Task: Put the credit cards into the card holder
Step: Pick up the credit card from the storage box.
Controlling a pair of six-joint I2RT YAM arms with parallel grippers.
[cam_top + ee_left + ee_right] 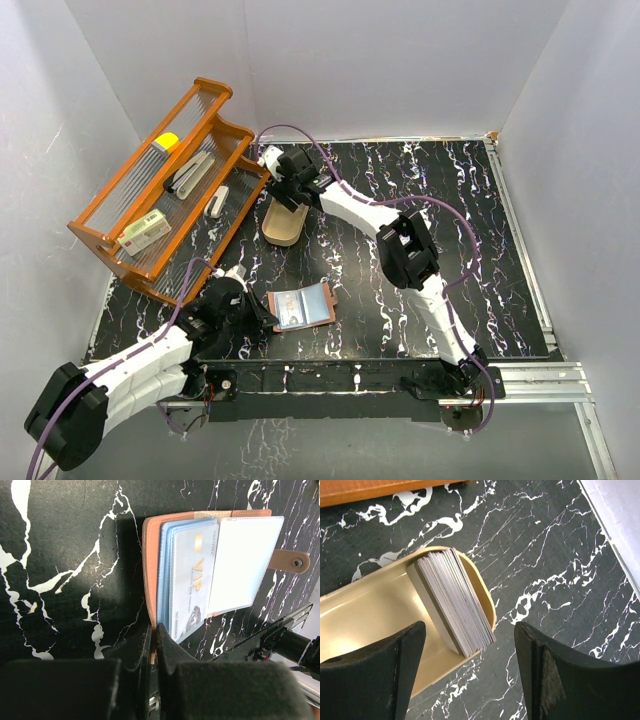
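Right claw apart over thin pale credit cards in tan oval tray: pinch one only. Left claw clamped on reddish-brown leather card holder.

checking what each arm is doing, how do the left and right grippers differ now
The left gripper is shut, pinching the leather edge of the open card holder; the right gripper is open, holding nothing. The left sits by the near edge of the table; the right reaches far, above the tan tray and its stack of cards. Both are black.
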